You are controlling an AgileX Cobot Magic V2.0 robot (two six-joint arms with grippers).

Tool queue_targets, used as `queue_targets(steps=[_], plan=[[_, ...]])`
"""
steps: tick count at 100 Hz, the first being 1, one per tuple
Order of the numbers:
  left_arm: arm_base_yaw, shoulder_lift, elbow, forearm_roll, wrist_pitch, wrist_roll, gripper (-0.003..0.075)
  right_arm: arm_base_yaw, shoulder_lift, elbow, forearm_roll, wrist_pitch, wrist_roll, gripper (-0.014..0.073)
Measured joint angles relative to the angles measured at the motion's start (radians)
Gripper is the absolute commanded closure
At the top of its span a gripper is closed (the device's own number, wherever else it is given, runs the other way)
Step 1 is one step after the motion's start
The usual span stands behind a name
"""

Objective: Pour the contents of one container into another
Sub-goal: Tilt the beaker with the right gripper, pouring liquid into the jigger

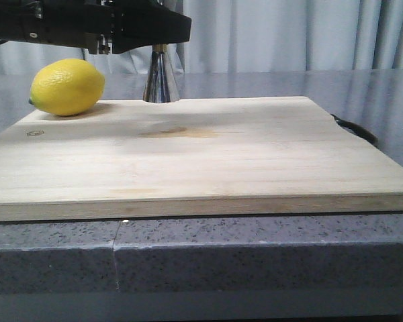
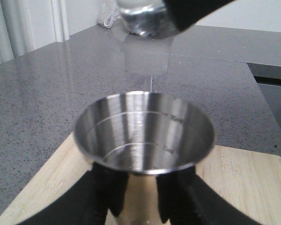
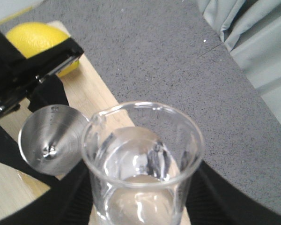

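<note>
Nearest the front camera, the pale wooden cutting board [image 1: 201, 154] is lying flat on the speckled grey counter [image 1: 255, 248], with a lemon [image 1: 67, 86] at its far left corner. Just right of the lemon, the steel jigger [image 1: 161, 80] is held upright in the air above the board, long axis vertical, upper cup opening upward. The left gripper [image 2: 143, 199] is clamping it around the narrow waist, a sensible hold: polished metal is probably slippery, but rigid and light. The right gripper [image 3: 140, 206] is gripping the glass beaker [image 3: 143, 154] low on its body, up in the air just beside and above the jigger's mouth. The beaker is standing near upright, perhaps leaning slightly, its pouring lip facing toward the jigger and clear liquid sitting in its base. Thin glass is fragile and smooth, so firm but gentle pressure seems wise, and tipping slowly over the lip should limit spilling.
</note>
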Motion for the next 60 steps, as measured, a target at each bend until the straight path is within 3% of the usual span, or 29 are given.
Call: queue_targets(steps=[60], plan=[[0.0,0.0,0.0,0.0,0.0,0.0,0.051,0.0,0.058,-0.005,-0.027,0.054,-0.224,0.0292]])
